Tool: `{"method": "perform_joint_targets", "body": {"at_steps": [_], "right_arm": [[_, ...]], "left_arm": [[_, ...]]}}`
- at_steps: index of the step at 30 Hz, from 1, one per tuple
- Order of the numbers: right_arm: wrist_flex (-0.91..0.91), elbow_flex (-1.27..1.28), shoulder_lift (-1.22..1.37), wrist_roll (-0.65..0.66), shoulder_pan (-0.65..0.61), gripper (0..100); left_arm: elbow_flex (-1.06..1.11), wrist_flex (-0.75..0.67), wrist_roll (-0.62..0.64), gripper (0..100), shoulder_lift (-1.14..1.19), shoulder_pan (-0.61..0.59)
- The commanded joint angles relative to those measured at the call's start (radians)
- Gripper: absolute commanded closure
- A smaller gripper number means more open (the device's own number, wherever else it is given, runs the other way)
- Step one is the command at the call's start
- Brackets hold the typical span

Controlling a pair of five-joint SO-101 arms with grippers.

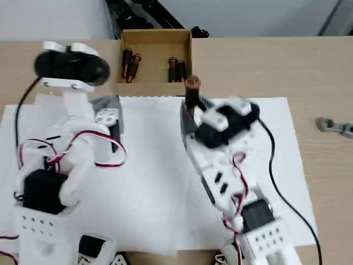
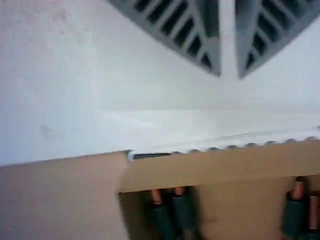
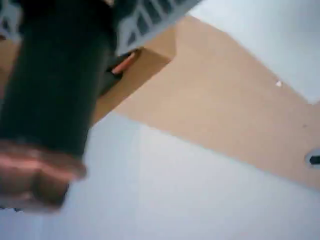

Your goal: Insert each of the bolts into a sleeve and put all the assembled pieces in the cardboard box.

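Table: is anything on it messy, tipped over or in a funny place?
Nothing is spilled or broken. Only a metal tool lies alone on the bare table, off the white paper.

In the right wrist view, the held bolt-and-sleeve piece point(image 3: 50, 100) sits so close that we see only a dark blur with a coppery end. It is cut by the picture's edge and hides most of the right tool's fingers point(image 3: 147, 20). In the left wrist view, the assembled pieces point(image 2: 172, 215) in the cardboard box point(image 2: 210, 170) run out of frame. From above, the wrench point(image 1: 333, 126) on the bench point(image 1: 309, 66) is clipped by the right edge.
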Motion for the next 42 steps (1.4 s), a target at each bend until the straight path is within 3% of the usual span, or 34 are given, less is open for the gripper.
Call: {"method": "perform_joint_targets", "body": {"at_steps": [1,6,15,27,35,42], "right_arm": [[-0.108,-0.187,0.228,-0.002,0.012,99.5],[-0.251,-0.362,0.529,-0.089,0.064,99.5],[-0.340,-0.784,1.109,-0.212,0.125,99.5],[-0.337,-1.336,1.816,-0.160,0.108,99.5],[-0.246,-1.453,2.018,-0.063,0.101,98.7],[-0.173,-1.453,2.018,-0.150,0.087,76.0]], "left_arm": [[-0.036,0.035,-0.034,99,-0.002,-0.071],[0.021,0.075,-0.178,99,0.000,-0.166],[0.162,0.072,-0.198,99,-0.002,-0.333],[0.282,0.008,-0.198,99,-0.002,-0.339],[0.367,-0.028,-0.196,99,-0.002,-0.336],[0.380,-0.028,-0.196,99,-0.002,-0.336]]}}
